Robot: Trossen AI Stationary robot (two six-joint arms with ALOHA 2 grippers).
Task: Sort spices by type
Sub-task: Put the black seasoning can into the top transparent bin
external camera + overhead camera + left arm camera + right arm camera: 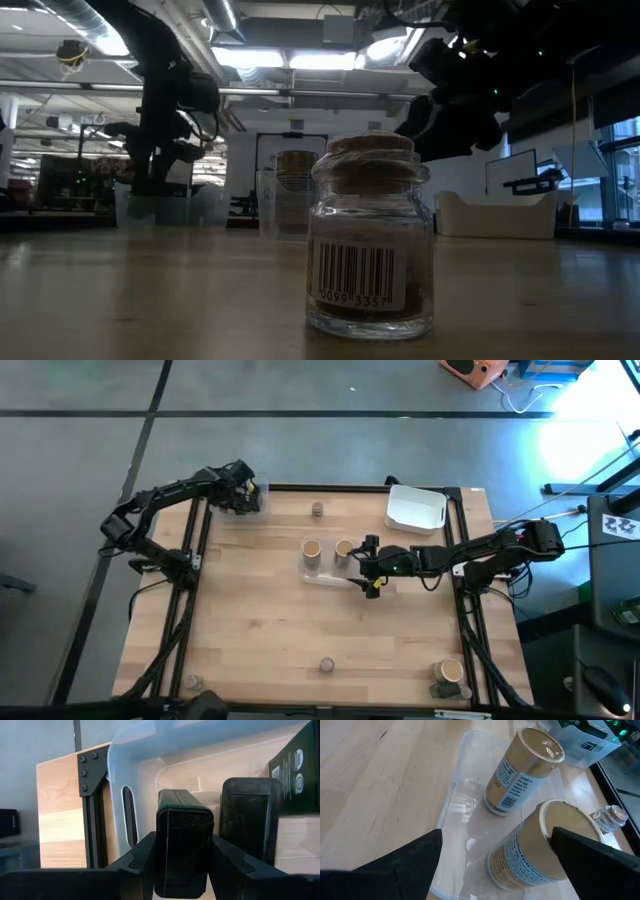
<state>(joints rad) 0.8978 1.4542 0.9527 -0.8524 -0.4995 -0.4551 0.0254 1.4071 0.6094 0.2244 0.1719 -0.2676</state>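
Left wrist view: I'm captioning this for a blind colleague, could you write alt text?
The left gripper is shut on a black blocky jar, inside a clear plastic tub at the wooden table's corner. A second black jar stands just beside it in the tub.

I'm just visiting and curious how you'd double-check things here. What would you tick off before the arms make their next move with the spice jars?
1. Left gripper shut on the black jar: ok.
2. Black jar over the clear tub at the table's corner: ok.
3. Another black jar already in that tub: ok.
4. Right gripper open over the clear tray: ok.
5. Two tan cans standing in that tray: ok.
6. Glass jars out on the table sorted: not ok.
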